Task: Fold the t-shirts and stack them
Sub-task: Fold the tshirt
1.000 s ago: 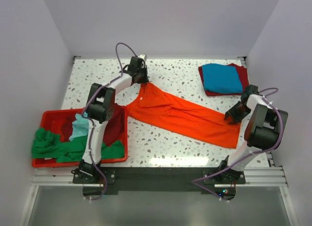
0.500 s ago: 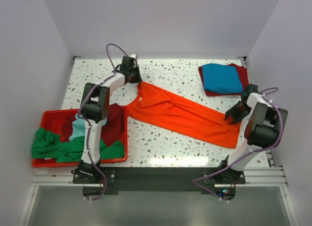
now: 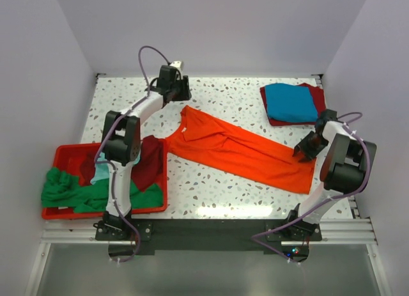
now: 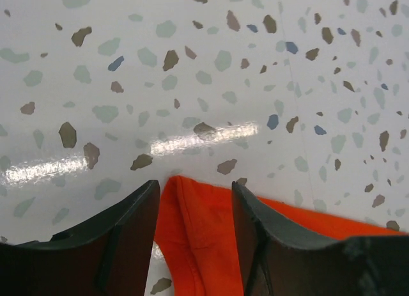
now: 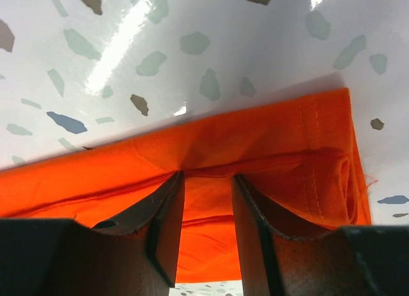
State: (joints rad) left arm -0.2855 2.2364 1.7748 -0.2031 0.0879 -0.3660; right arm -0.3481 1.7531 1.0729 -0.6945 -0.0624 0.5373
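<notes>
The bright orange t-shirt (image 3: 243, 152) lies stretched in a long diagonal band across the table, from back left to front right. My left gripper (image 3: 181, 94) is open just behind its upper left end. In the left wrist view that orange corner (image 4: 198, 245) rests on the table below the spread fingers (image 4: 131, 219), ungripped. My right gripper (image 3: 305, 150) is low at the shirt's lower right end. Its jaws stand apart in the right wrist view, orange cloth (image 5: 268, 136) lying beneath and between the fingers (image 5: 255, 206). A folded blue t-shirt (image 3: 291, 101) lies on a folded dark red one (image 3: 317, 99) at the back right.
A red plastic bin (image 3: 64, 150) stands at the front left. It holds a green shirt (image 3: 70, 190) spilling over its left rim, a light teal one (image 3: 104, 168) and a dark red one (image 3: 152, 165). White walls close the table's back and sides.
My left gripper has opened and let go of the orange shirt's upper left end, drawing back a little toward the far edge. The right gripper and the shirt's other end have stayed put.
</notes>
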